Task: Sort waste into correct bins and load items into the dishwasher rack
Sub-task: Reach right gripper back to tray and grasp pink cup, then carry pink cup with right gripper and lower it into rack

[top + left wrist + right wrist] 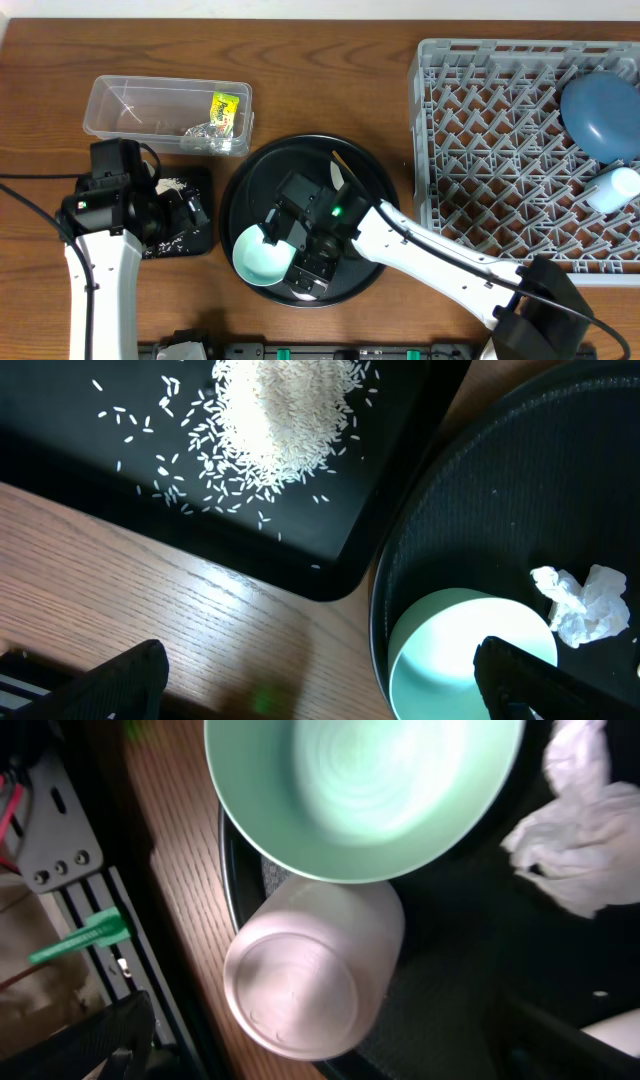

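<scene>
Pink cup (pixel 310 975) lay on its side at the near rim of the round black tray (pixel 370 170), base toward the wrist camera, wall touching the mint-green bowl (pixel 360 790). The right pincer (pixel 325 1035) hung over it, fingers wide apart and empty. The left pincer (pixel 320 685), likewise spread and empty, hovered over bare bench (pixel 150 620) beside the black rectangular tray (pixel 60 450) of rice (pixel 280 420). The cup looked the likely next pick. Closing across its round wall, clear of the bowl's rim and the crumpled tissue (pixel 585 830) close by, would serve best, since smooth plastic could roll or slip. The tray floor was dark and matt, the bench grained wood. At the right, the dishwasher rack (pixel 480 180) had many free pegs left of the dark-blue bowl (pixel 600 110) and light-blue cup (pixel 615 190).
</scene>
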`<act>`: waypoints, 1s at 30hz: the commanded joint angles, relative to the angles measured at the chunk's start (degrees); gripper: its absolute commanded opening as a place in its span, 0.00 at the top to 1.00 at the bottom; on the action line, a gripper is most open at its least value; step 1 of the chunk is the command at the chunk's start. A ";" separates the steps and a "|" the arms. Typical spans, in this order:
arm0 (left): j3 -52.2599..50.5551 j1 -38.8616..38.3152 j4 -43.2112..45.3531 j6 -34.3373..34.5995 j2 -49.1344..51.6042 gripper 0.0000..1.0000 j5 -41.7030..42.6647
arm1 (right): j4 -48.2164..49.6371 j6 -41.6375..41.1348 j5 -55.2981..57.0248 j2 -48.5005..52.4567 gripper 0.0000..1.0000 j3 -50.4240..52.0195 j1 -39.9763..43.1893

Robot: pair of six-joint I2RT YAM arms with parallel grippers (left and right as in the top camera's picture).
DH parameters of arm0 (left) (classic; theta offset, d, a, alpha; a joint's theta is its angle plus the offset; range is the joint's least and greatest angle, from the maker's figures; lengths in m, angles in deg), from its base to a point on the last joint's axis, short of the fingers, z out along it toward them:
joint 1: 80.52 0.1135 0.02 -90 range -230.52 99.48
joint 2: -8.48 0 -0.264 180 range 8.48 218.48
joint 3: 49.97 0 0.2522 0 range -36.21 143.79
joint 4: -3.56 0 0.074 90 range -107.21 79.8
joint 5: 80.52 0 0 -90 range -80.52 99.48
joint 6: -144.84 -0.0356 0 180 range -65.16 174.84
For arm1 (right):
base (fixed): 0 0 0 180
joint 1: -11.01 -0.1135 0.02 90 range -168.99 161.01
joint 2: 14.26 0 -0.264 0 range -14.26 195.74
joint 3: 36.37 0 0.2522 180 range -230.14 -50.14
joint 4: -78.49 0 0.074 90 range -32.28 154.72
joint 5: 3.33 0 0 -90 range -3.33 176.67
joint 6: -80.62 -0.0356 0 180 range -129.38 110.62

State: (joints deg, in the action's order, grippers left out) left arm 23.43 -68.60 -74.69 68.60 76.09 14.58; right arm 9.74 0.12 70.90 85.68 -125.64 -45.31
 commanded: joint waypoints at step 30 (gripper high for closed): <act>0.59 0.28 -0.20 0.70 -0.15 0.02 -1.11 | 12.22 -6.32 6.84 -0.22 0.50 10.14 -1.99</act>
State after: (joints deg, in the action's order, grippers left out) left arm 23.43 -68.62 -74.69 68.60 76.09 14.60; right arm 22.90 -4.08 77.41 85.22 -115.02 -47.49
